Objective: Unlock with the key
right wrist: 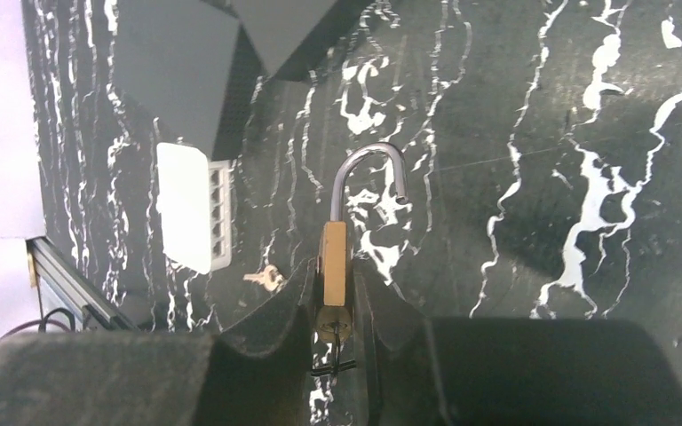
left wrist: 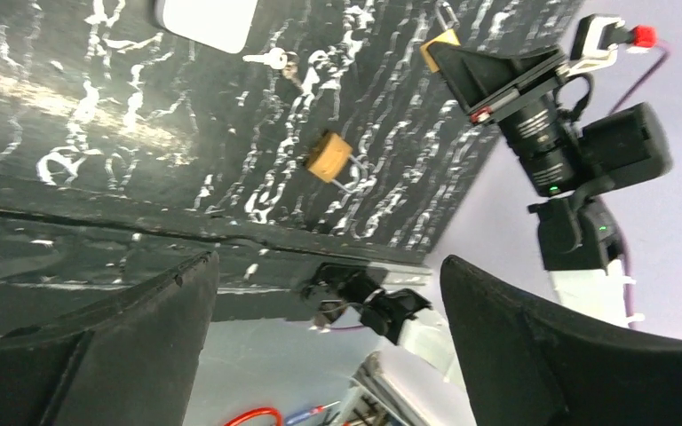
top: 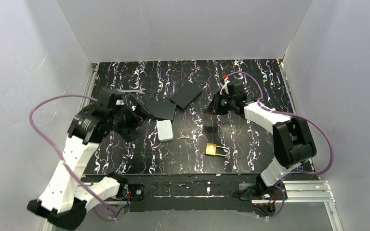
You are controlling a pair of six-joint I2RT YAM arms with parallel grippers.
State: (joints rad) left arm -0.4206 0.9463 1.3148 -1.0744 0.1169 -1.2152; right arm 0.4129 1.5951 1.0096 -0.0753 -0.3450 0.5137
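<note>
Probably a robotics lab: white panels (top: 183,29) box in a black marbled table (top: 265,77), metal rail (top: 303,192) at lower right.

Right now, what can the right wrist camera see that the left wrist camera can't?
Only the right wrist view: the dark sheets and, close up, the swung-open shackle of the held padlock, pinched in the right gripper.
Only the left wrist view: a second padlock lying on the table, and the left gripper, open and empty.
Both: the white box, the keys on the table, and the held padlock.
</note>
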